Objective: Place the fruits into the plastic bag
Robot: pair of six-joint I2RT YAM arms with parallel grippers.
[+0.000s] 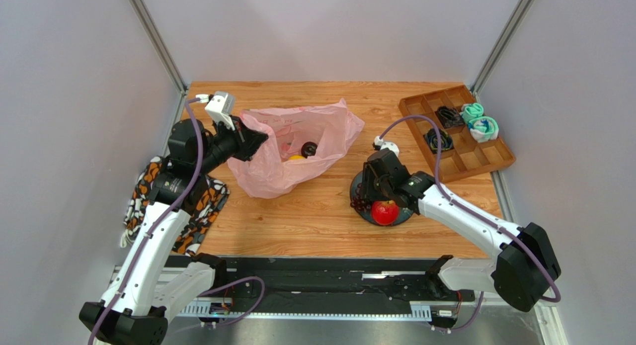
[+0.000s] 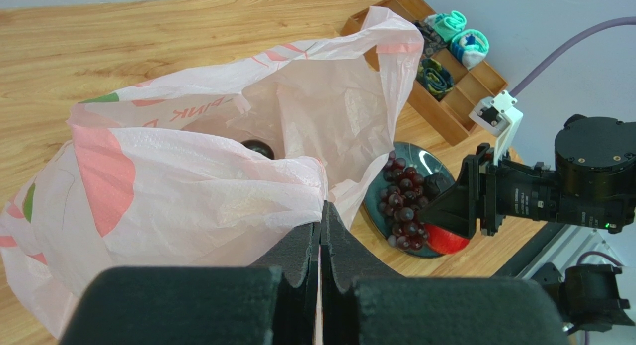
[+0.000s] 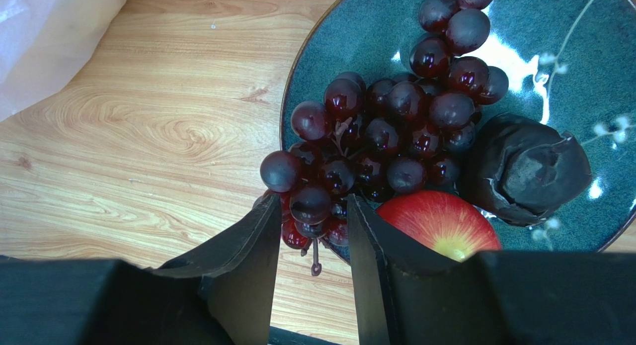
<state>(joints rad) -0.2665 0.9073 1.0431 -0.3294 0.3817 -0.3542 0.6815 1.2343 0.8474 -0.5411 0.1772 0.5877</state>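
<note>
- Wood-topped table (image 1: pixel 313 218), grey walls around it: your plastic bag (image 2: pixel 186 181) is sitting open left of centre, its mouth facing up.
- Your left gripper (image 2: pixel 321 237), pressed together on the bag's rim, is lifting that edge so the mouth is gaping for fruit.
- Your right gripper (image 3: pixel 312 233) is straddling the lowest grapes (image 3: pixel 388 129) at the plate's edge, jaws narrowly parted. You cannot tell whether they are pinching yet.
- An apple (image 3: pixel 440 222) and a dark wrinkled fruit (image 3: pixel 522 170) are waiting on the plate, while a dark ball (image 2: pixel 257 147) is sitting inside the bag.

The bag (image 1: pixel 269 173) is lying left of the plate (image 3: pixel 358 39). Grapes (image 3: pixel 388 129) and an apple (image 3: pixel 440 222) are sitting on it, the tray (image 1: pixel 466 160) behind.
</note>
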